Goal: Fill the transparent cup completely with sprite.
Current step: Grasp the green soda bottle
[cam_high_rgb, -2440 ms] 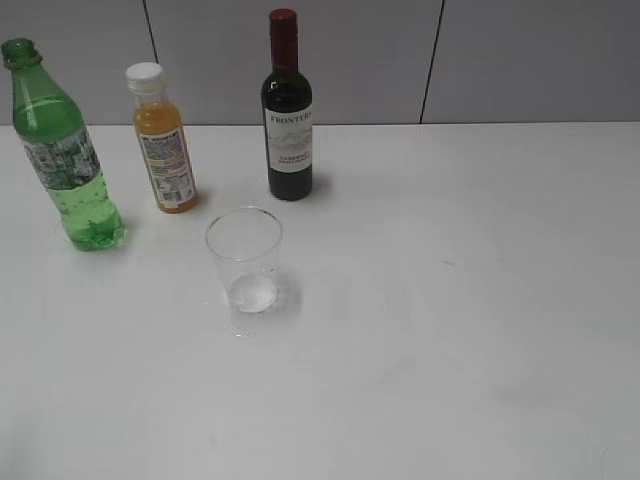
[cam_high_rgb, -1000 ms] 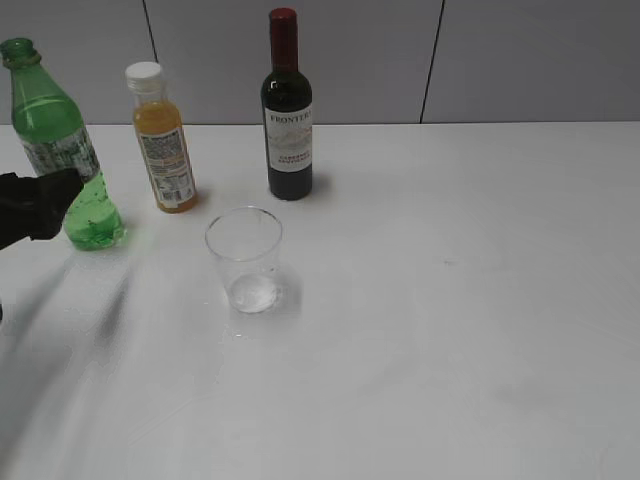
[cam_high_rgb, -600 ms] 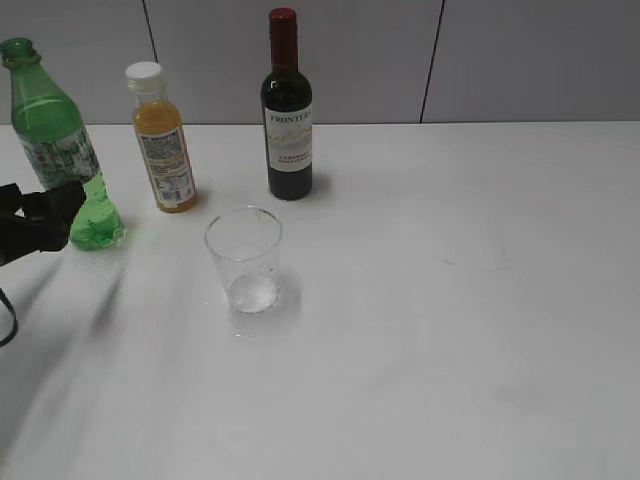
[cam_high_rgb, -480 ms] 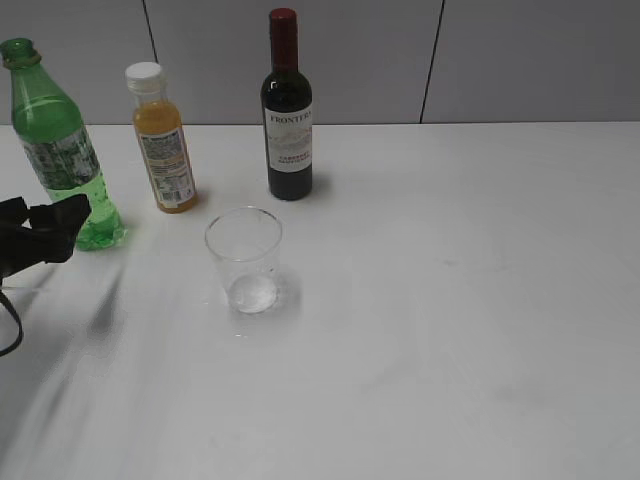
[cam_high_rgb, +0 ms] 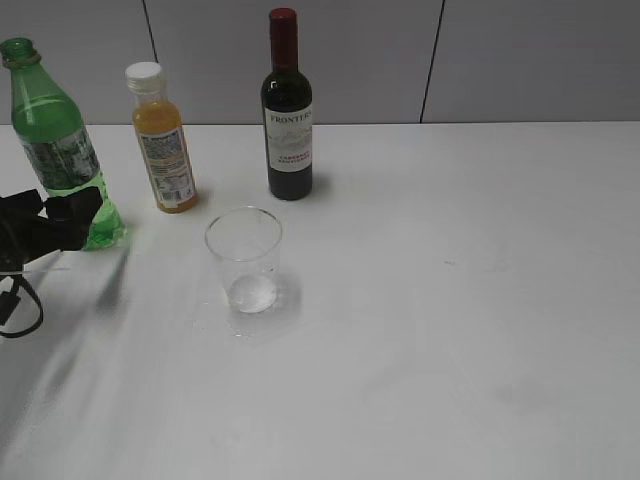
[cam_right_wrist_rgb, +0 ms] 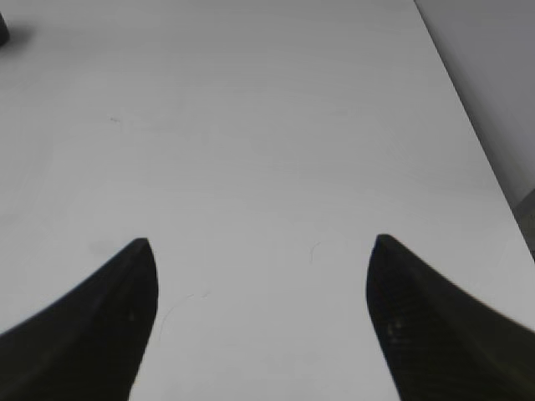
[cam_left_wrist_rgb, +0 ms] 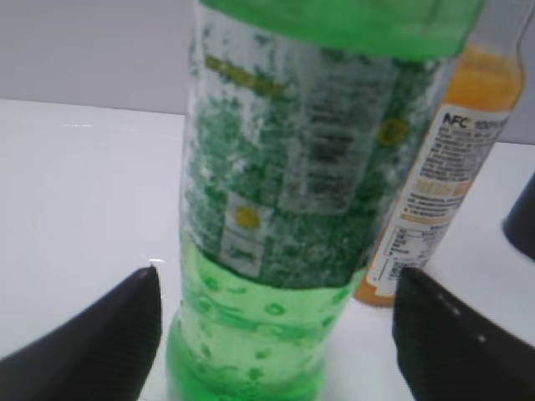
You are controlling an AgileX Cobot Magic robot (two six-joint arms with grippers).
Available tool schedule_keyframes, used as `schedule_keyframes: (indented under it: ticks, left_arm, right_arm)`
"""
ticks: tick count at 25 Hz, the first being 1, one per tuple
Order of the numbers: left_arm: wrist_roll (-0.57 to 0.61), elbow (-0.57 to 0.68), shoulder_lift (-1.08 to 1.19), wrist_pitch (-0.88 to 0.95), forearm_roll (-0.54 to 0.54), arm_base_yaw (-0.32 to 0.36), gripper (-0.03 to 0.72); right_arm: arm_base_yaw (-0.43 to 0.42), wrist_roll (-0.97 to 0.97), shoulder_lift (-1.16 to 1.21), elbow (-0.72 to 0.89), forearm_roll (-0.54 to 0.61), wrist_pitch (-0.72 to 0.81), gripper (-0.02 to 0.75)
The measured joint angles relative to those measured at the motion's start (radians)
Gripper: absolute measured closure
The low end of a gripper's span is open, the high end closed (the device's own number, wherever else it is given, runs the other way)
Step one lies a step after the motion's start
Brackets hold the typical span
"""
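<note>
The left pincer [cam_left_wrist_rgb: 276, 334] is spread wide around the base of the sprite bottle [cam_left_wrist_rgb: 309, 209], which holds green-tinted liquid low down. The right pincer [cam_right_wrist_rgb: 259, 317] is spread over bare worktop [cam_right_wrist_rgb: 251, 125]. The transparent cup [cam_high_rgb: 245, 258] stands nearby, apparently empty, beside the orange juice bottle [cam_high_rgb: 165, 140] and dark wine bottle [cam_high_rgb: 287, 110].

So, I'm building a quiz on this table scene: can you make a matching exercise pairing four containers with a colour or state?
Column one:
1. tall green translucent plastic bottle
2. small orange juice bottle
3. dark glass wine bottle
4. small clear plastic cup

Column two:
A. white cap
B. red foil top
C. between the left gripper's open fingers
D. empty, nearest the camera

Pairs: 1-C, 2-A, 3-B, 4-D
</note>
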Motion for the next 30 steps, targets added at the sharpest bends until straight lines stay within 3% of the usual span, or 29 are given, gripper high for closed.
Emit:
schedule_keyframes:
  ticks: [24, 30]
  left_arm:
    - [0.000, -0.269, 0.173, 0.001, 0.024, 0.000, 0.027]
    - [0.000, -0.274, 0.173, 0.001, 0.028, 0.000, 0.086]
  right_arm:
    - [0.000, 0.000, 0.000, 0.000, 0.000, 0.000, 0.146]
    - [0.000, 0.000, 0.000, 0.000, 0.000, 0.000, 0.146]
